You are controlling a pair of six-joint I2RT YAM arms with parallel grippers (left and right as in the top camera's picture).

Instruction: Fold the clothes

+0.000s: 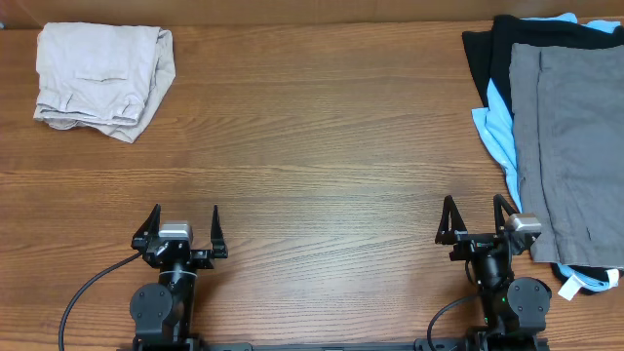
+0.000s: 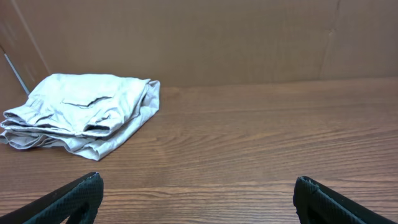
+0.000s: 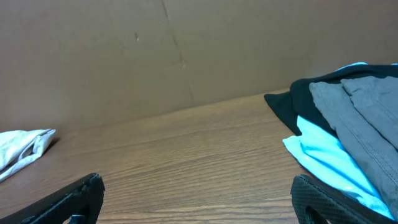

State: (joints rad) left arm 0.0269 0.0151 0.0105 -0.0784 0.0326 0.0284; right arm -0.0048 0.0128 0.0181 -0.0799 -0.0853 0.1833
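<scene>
Mid-grey shorts (image 1: 575, 146) lie flat on top of a pile at the table's right edge, over a light-blue garment (image 1: 499, 132) and a black garment (image 1: 487, 54). The right wrist view shows the same grey shorts (image 3: 367, 118) over the light-blue garment (image 3: 329, 165). A white garment (image 1: 102, 76) lies folded at the far left, also in the left wrist view (image 2: 84, 112). My left gripper (image 1: 185, 232) rests near the front edge, open and empty. My right gripper (image 1: 478, 222) is open and empty just left of the pile.
The wooden table (image 1: 312, 146) stretches between the two piles. A brown board wall (image 2: 199, 37) stands behind the table. A white tag (image 1: 568, 290) sticks out at the pile's near corner, beside my right arm.
</scene>
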